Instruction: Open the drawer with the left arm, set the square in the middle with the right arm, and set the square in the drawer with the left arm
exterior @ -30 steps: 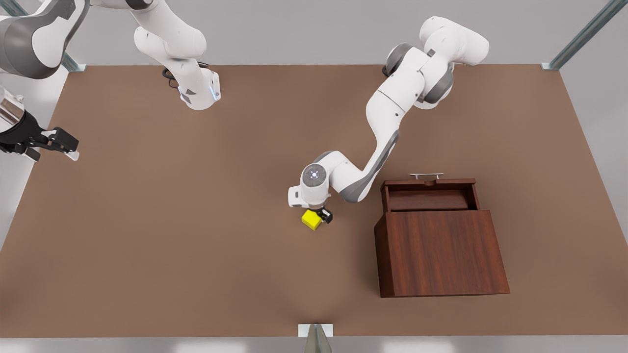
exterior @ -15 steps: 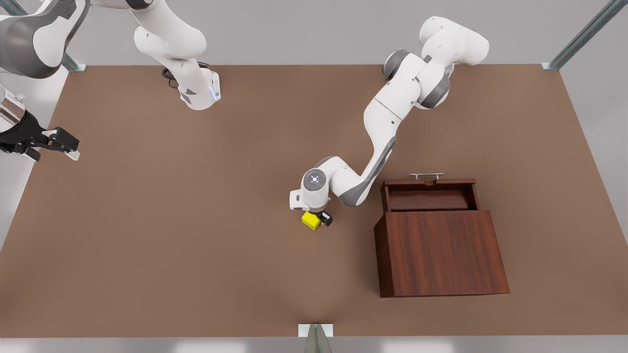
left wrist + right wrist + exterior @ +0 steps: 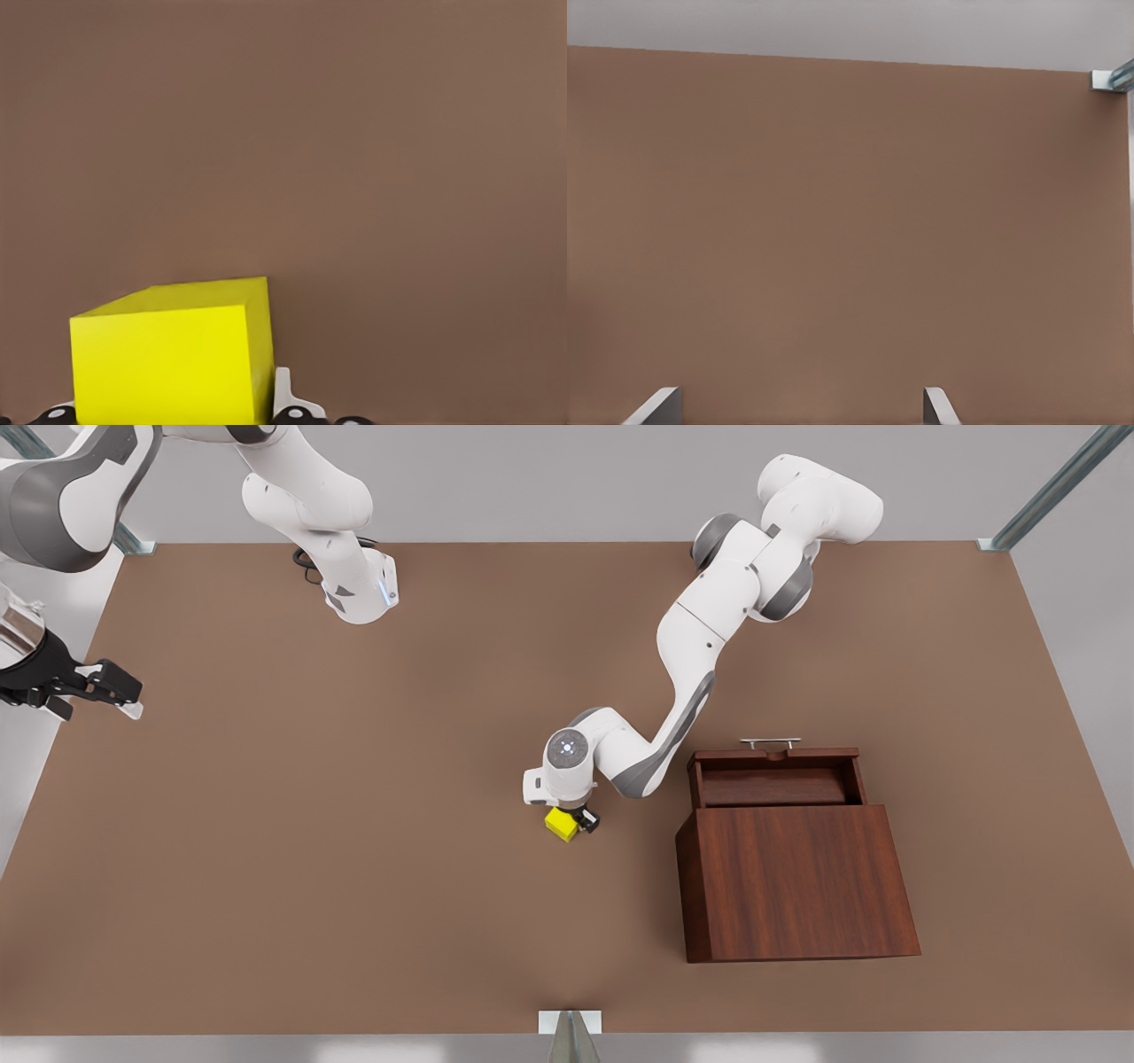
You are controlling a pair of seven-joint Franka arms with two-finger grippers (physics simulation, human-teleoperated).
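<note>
In the front view we see the small bright yellow cube, the square (image 3: 562, 825), sitting on the matte brown tabletop (image 3: 354, 850) near its middle, with the left gripper (image 3: 574, 818) right down at it and 1 black finger (image 3: 589, 820) showing on the cube's side toward the front view's right. Over the last second the left arm (image 3: 691, 646) has barely moved the wrist and the cube looks no higher in the picture, so we judge the grasp is made and the lift is yet to start. The drawer (image 3: 777, 778) of dark reddish-brown grained wood stands pulled out of its boxy cabinet (image 3: 797, 881), slim silver bar handle (image 3: 770, 741) farthest out, tray bare. The right gripper (image 3: 106, 691) waits at the table's edge on the front view's left, barely shifted. In the left wrist view the square (image 3: 173, 354) sits between the fingertips, a pale pad (image 3: 282, 394) tight against 1 face, so we read the jaws as clamped on it. In the right wrist view the right gripper (image 3: 799, 405) shows 2 pale fingertips (image 3: 656, 405) well apart over bare tabletop (image 3: 850, 221). What remains, we judge, is the lift and the carry to the drawer.
</note>
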